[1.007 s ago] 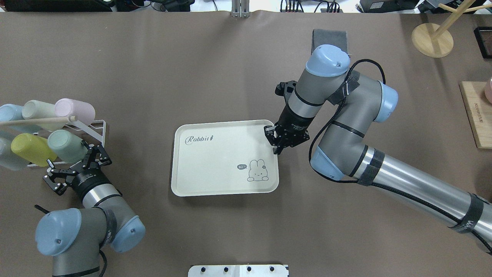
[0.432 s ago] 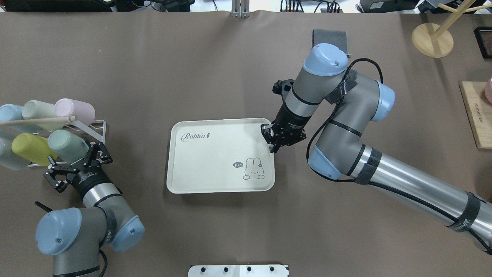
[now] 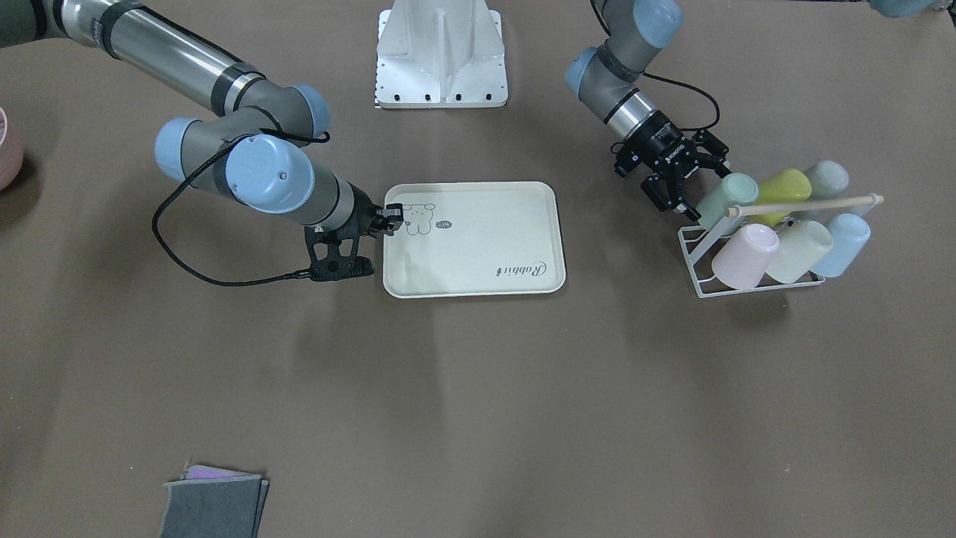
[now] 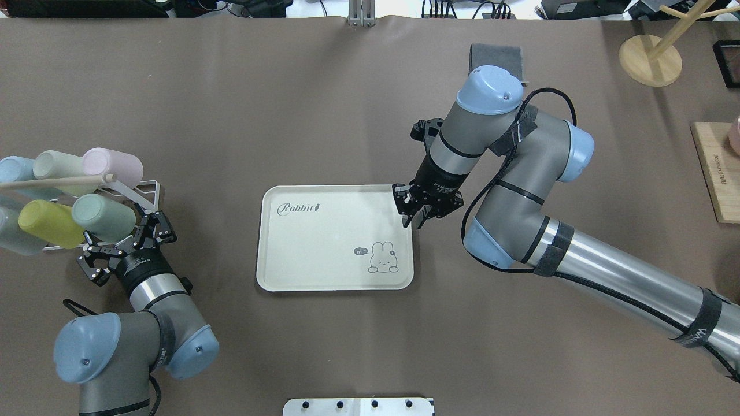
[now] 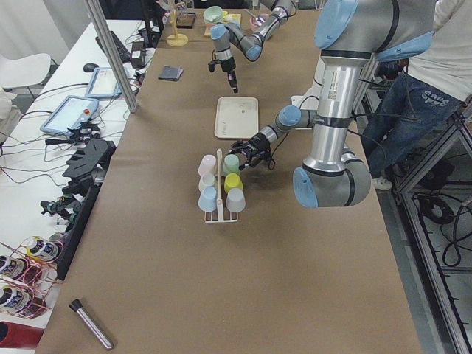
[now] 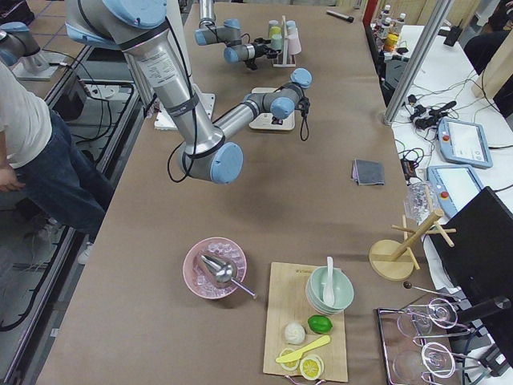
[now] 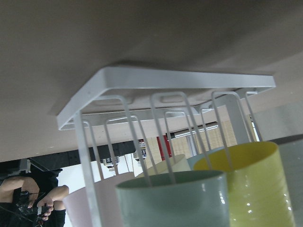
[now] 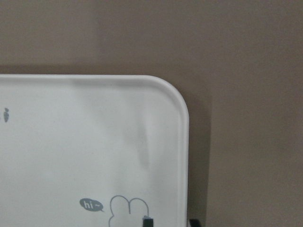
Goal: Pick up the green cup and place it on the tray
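The green cup point(image 4: 104, 216) stands upside down on a white wire rack point(image 4: 147, 193) at the table's left, with its mouth toward the rack's base. It also shows in the front view point(image 3: 728, 193) and in the left wrist view point(image 7: 175, 198). My left gripper point(image 4: 122, 241) is open at the cup's side, not touching it. The cream tray point(image 4: 324, 242) with "Rabbit" lettering lies mid-table. My right gripper point(image 4: 414, 221) is opening at the tray's right rim point(image 8: 185, 142), one finger on each side of it.
The rack holds several more cups, among them a yellow-green one point(image 4: 43, 224) and a pink one point(image 4: 113, 166). A wooden rod point(image 4: 58, 181) lies across the rack. A grey cloth point(image 4: 496, 58), a wooden stand point(image 4: 650, 60) and a wooden board point(image 4: 717, 173) are at the far right.
The tray moved left and away with my right gripper, then came back a little. My left gripper shifted slightly to the right, at the green cup's side.
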Available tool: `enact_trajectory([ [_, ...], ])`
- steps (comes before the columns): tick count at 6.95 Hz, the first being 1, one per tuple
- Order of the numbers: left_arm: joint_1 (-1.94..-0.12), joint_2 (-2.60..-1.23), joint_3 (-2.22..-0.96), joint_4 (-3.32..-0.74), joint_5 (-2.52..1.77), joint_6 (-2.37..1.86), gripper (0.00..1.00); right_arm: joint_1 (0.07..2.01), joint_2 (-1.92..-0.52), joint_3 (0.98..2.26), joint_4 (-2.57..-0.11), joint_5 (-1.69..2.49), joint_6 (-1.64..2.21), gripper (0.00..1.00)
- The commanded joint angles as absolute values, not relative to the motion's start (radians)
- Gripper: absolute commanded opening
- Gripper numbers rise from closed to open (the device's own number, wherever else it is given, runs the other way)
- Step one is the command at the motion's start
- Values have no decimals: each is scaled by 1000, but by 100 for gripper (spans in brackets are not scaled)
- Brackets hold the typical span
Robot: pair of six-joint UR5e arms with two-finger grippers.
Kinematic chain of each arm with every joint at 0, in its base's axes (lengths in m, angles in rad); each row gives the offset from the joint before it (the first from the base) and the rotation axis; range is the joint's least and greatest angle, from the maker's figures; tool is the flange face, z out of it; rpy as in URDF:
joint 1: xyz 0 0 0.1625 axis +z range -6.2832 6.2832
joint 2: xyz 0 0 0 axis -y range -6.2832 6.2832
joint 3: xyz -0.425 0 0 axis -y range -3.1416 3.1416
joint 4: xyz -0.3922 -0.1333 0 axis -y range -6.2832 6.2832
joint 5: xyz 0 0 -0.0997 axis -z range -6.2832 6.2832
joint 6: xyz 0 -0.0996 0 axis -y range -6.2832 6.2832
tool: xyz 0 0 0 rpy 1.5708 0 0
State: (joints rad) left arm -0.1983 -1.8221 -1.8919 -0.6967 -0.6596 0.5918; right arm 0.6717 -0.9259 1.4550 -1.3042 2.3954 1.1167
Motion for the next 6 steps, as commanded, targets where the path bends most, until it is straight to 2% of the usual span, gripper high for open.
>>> enact_trajectory([
  [1,-196,-1787,-1901,-698,-655,490,97,687,-927,1454,-1304,2391,1117,100],
  [4,-192,-1766,-1907,-686,-655,488,97,767,-968,1471,-1304,2405,1074,100],
  [6,-190,-1764,-1872,-693,-655,485,97,831,-1050,1524,-1304,2416,971,100],
])
